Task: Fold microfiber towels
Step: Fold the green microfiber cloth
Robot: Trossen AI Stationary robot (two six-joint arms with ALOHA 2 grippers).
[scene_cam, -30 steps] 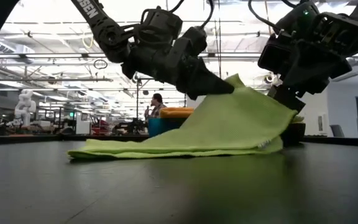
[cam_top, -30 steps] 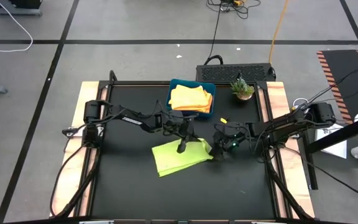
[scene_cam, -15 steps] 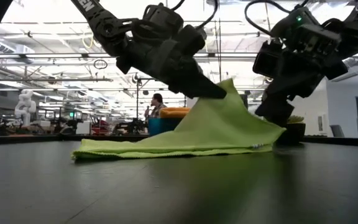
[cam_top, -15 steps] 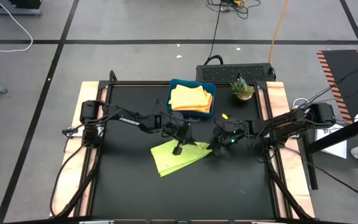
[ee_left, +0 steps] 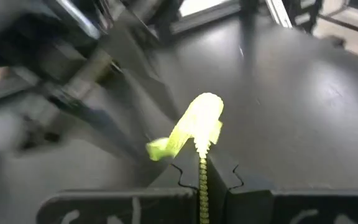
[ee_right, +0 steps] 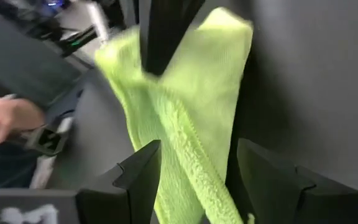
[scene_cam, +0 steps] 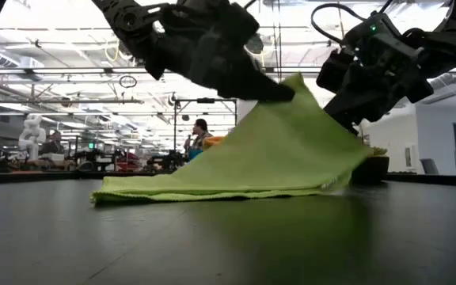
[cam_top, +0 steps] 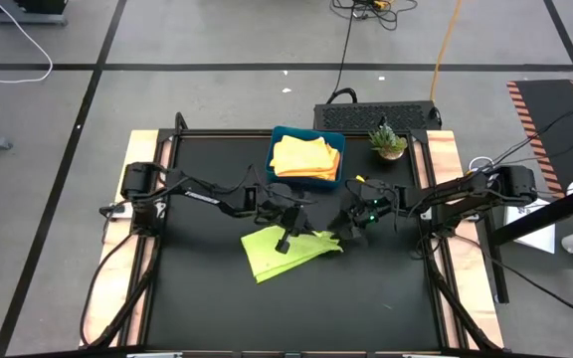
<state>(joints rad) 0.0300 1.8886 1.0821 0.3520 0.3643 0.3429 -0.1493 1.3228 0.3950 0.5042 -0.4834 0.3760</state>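
Near the table's middle, the green towel (cam_top: 285, 253) is lifted by the left gripper (cam_top: 283, 242) clamped on its corner; the spread right gripper (cam_top: 347, 235) should close on the towel's edge next.

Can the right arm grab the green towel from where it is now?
Probably yes. The right gripper is open, and the green towel hangs right between its fingers, with nothing in between. The left gripper is shut on the towel's lifted corner, holding it up off the table.

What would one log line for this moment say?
left gripper: shut on green towel, corner lifted | right gripper: open, at towel's edge | tray: yellow towels inside
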